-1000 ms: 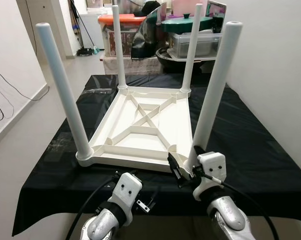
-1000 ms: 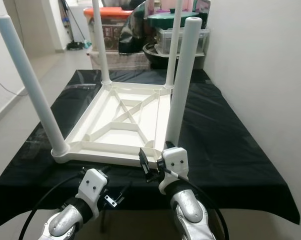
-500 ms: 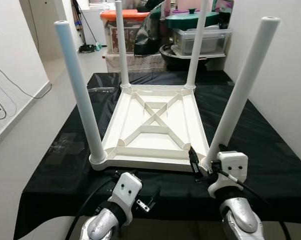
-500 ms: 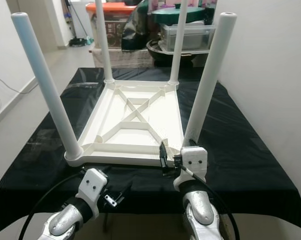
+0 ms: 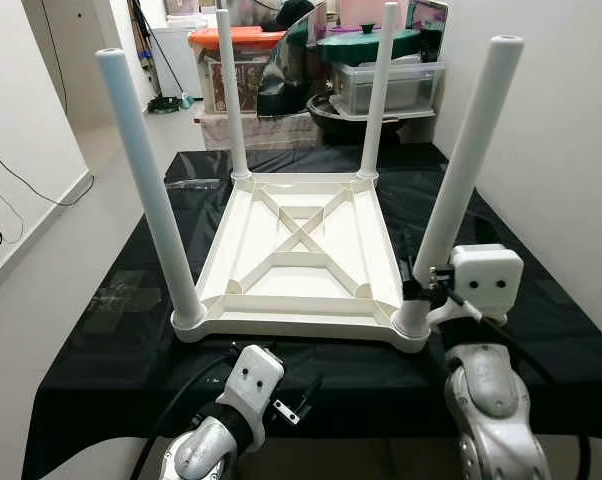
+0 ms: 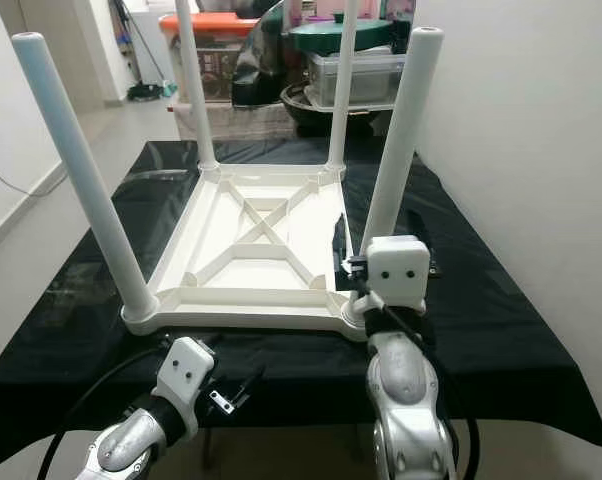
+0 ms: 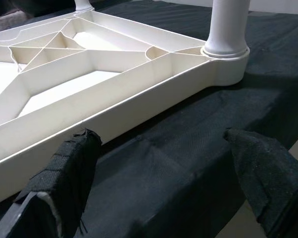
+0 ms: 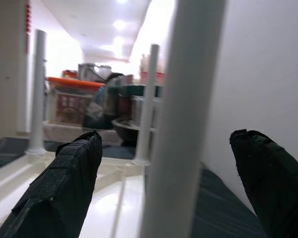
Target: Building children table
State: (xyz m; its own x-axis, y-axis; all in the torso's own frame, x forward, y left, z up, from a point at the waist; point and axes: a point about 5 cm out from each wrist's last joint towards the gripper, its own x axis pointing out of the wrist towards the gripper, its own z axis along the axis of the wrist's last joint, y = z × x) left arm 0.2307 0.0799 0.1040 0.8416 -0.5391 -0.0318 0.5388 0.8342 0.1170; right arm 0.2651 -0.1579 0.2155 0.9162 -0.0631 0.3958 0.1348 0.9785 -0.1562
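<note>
A: How far along? The children's table (image 5: 301, 250) lies upside down on the black-draped surface (image 5: 541, 290), and all four legs stand up out of its corners. So the legs look fitted; what's left, I'd guess, is seating them firmly and flipping it upright.

B: The near right leg (image 5: 461, 170) is the one in hand. The right end effector (image 8: 164, 183) has its fingers spread apart with that leg between them, low down near the socket, not clamped on it.

A: Left end effector (image 7: 159, 188)?

B: Low at the near edge of the surface, fingers apart, holding nothing, just short of the tabletop's rim by the near left leg (image 5: 146, 180).

A: Anything in the way?

B: Storage bins and a pot (image 5: 376, 60) are stacked well behind the far edge. A wall is close on the right, so a flip has little room there.
</note>
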